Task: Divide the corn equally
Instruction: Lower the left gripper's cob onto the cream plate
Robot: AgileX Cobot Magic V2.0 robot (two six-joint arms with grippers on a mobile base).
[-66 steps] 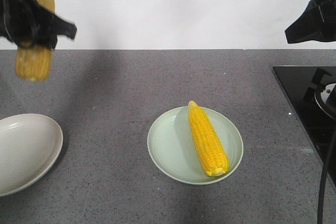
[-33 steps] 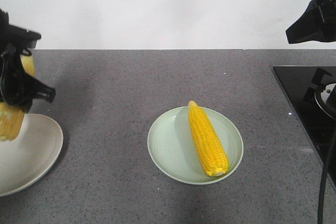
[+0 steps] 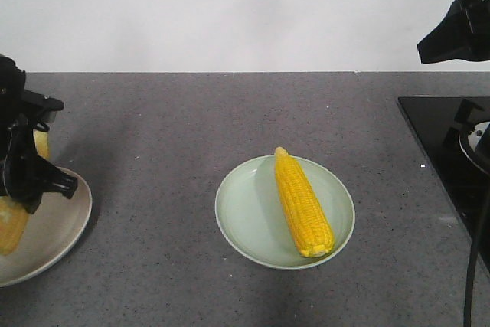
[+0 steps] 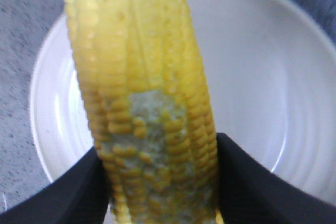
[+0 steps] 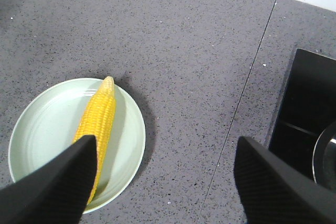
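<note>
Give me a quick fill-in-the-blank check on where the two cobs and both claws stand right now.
1. The left claw is shut on a ____.
2. That cob hangs over the ____ plate.
3. The other cob lies on the ____ plate.
4. The right claw is ____ and holds nothing.

Missing words: cob; white; green; open

- speckled grey stone-look countertop, matt and a bit grainy
- pale green round plate, smooth glazed ceramic by the look
- white round plate, glossy
- yellow corn cob, bumpy, waxy kernels
- black glass cooktop, shiny
</note>
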